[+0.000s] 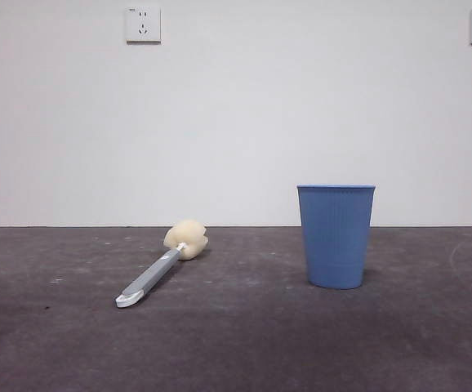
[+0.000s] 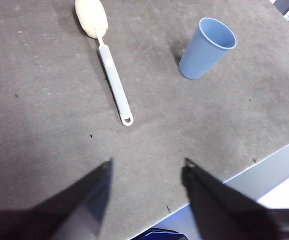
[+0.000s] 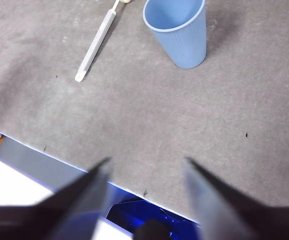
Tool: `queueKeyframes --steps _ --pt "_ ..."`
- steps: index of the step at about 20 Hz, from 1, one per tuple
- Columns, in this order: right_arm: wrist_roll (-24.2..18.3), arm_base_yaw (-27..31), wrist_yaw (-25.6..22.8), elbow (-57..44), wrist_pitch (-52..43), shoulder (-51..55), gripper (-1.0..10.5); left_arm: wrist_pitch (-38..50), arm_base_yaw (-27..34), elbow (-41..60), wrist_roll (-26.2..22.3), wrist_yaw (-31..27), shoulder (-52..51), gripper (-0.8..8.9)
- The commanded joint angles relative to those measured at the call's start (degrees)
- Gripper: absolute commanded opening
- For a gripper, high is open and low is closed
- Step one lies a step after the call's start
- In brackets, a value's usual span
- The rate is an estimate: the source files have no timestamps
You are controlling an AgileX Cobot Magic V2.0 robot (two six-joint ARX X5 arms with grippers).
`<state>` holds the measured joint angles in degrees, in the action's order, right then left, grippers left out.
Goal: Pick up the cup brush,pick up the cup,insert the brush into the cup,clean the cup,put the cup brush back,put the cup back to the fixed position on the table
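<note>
Starting step one: brush [image 1: 162, 272] lies flat beside upright cup [image 1: 336, 236], both grippers [image 2: 147, 172] [image 3: 147, 170] spread, empty, high; next likely left descends onto handle.

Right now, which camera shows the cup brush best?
The left wrist view: the whole cup brush shows, sponge to tip. The front view shows it foreshortened; the right wrist view cuts off its sponge.
</note>
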<state>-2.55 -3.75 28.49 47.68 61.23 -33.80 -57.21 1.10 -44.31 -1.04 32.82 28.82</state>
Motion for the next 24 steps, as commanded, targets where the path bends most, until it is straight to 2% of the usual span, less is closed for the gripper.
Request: queueKeyframes --steps 1,5,9,14,17,19,24 --pt "0.6 -0.1 0.0 0.1 -0.3 0.0 6.3 1.6 0.0 -0.3 2.4 -0.2 1.5 5.04" --pt "0.6 -0.1 0.0 0.1 -0.3 -0.3 6.3 3.2 -1.7 -3.0 2.7 -3.7 6.4 5.04" --pt "0.6 -0.1 0.0 0.1 -0.8 -1.4 6.3 7.4 -7.3 -6.4 4.0 -8.6 14.4 5.04" --pt "0.6 -0.1 0.0 0.1 -0.8 -2.3 6.3 15.6 -21.2 -8.4 9.9 -21.6 28.6 5.03" --pt "0.6 -0.1 0.0 0.1 -0.8 -2.3 6.3 23.3 -29.0 -8.7 11.5 -30.1 37.8 5.03" --pt "0.6 -0.1 0.0 0.1 -0.8 -2.3 6.3 27.7 -31.9 -8.7 12.1 -34.3 43.9 5.03" --pt "0.6 -0.1 0.0 0.1 -0.8 -2.3 6.3 33.5 -33.8 -9.6 14.8 -35.8 58.3 5.03"
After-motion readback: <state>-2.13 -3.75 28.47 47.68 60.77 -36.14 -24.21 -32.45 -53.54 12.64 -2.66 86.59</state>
